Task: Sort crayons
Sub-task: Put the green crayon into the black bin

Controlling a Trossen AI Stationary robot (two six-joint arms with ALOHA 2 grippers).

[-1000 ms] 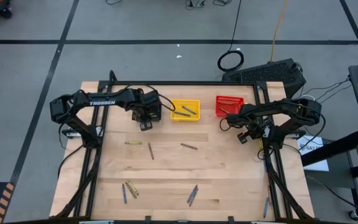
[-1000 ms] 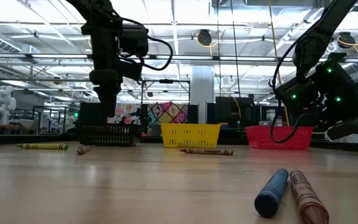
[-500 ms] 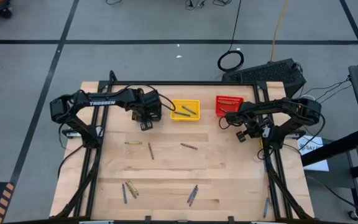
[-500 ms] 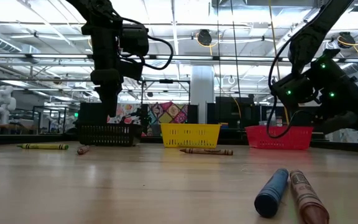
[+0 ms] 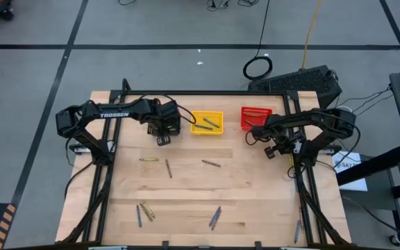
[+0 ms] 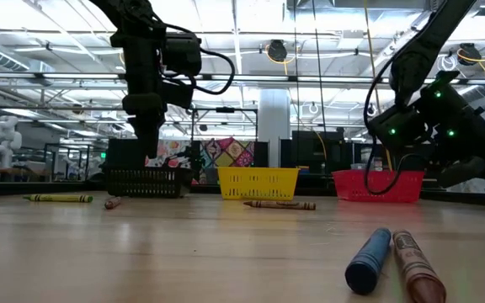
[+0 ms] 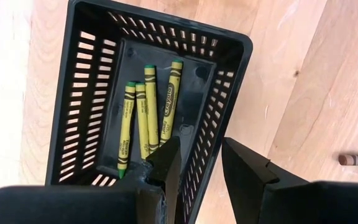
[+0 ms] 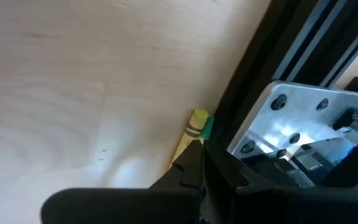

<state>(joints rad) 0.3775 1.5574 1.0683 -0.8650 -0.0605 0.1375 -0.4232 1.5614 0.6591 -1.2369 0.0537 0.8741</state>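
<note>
My left gripper [image 7: 201, 165] hangs open over the black mesh basket [image 7: 92, 93], pointing down, with nothing between its fingers. Four olive-yellow crayons [image 7: 146, 115] lie flat on the basket's floor. My right gripper [image 8: 201, 158] is shut at the table's right side, by the frame rail [image 8: 260, 68]. An olive-yellow crayon [image 8: 194, 127] with a green tip shows just past its fingertips, lying along the rail. More crayons lie loose on the table, among them a yellow one [image 5: 149, 160], brownish ones [image 5: 211, 163] and blue ones [image 5: 215, 217]. My right gripper has its shut fingertips right at the olive-yellow crayon's near part [image 8: 182, 152], slanting down toward the table's right edge. The fingers hide the place where they meet it, so I cannot tell whether they touch it.
The yellow basket [image 5: 207, 123] with crayons in it and the red basket [image 5: 255, 117] stand in the far row beside the black basket [image 5: 164, 128]. Black frame rails run along both table sides. A blue and a brownish crayon [image 6: 390, 261] lie near the front edge.
</note>
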